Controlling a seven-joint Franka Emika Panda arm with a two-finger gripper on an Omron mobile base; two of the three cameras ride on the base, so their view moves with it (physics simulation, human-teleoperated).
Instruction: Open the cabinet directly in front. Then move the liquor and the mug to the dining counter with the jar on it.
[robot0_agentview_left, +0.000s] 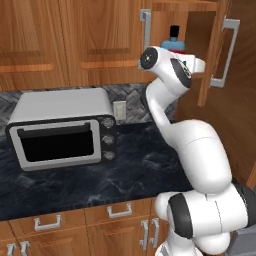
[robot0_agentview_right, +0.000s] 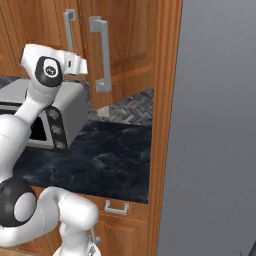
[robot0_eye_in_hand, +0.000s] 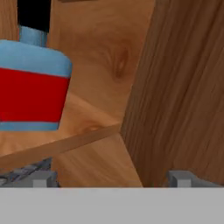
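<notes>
The cabinet (robot0_agentview_left: 207, 30) stands open, its right door (robot0_agentview_left: 219, 50) swung out toward me. On its inner shelf (robot0_eye_in_hand: 87, 131) sits the liquor (robot0_eye_in_hand: 33, 83), a blue bottle with a red band and a black cap, also seen above my wrist in the left base view (robot0_agentview_left: 174, 40). My gripper (robot0_eye_in_hand: 110, 178) is open and empty. It sits low at the shelf edge, to the right of the bottle and apart from it, facing the cabinet's wooden side wall (robot0_eye_in_hand: 183, 87). The mug, the dining counter and the jar are out of view.
A silver toaster oven (robot0_agentview_left: 62, 127) stands on the black marbled counter (robot0_agentview_left: 135, 170) below the cabinet. The open door's grey bar handle (robot0_agentview_right: 102, 55) hangs close beside my hand. A tall grey panel (robot0_agentview_right: 220, 125) closes off the right side.
</notes>
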